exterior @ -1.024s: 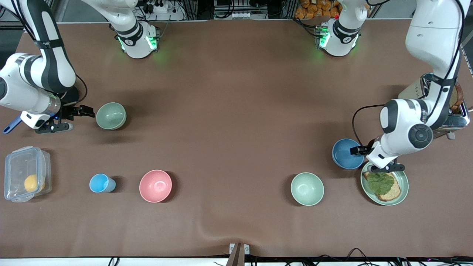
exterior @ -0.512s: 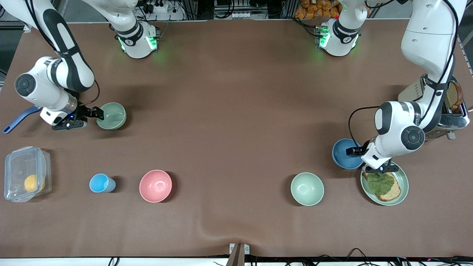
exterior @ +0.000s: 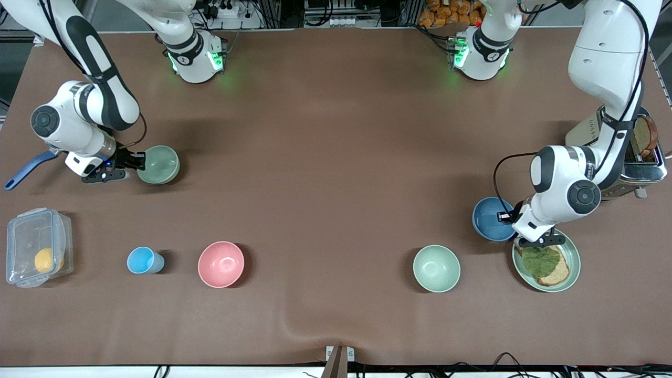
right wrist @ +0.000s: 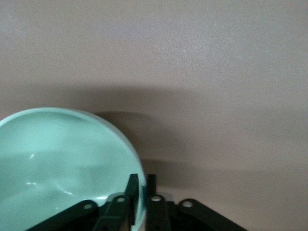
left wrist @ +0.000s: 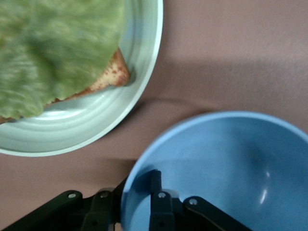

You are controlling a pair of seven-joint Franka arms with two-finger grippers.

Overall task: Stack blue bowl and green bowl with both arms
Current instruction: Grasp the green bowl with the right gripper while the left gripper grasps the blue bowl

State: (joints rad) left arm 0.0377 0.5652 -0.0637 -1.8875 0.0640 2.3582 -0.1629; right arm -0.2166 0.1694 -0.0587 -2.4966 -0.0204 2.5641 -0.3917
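Now both rims have been straddled and are being pinched: blue bowl [exterior: 492, 218] by left gripper [exterior: 508, 216], green bowl [exterior: 158, 164] by right gripper [exterior: 137, 160], for lifting.

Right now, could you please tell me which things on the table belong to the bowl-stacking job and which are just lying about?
Job:
- round matte blue bowl, left gripper at its rim
- pale sage-green bowl, right gripper at its rim

Lying about:
- mint-green bowl
- pink bowl
- small light-blue cup
- green plate with bread and lettuce
- clear lidded box
- metal toaster
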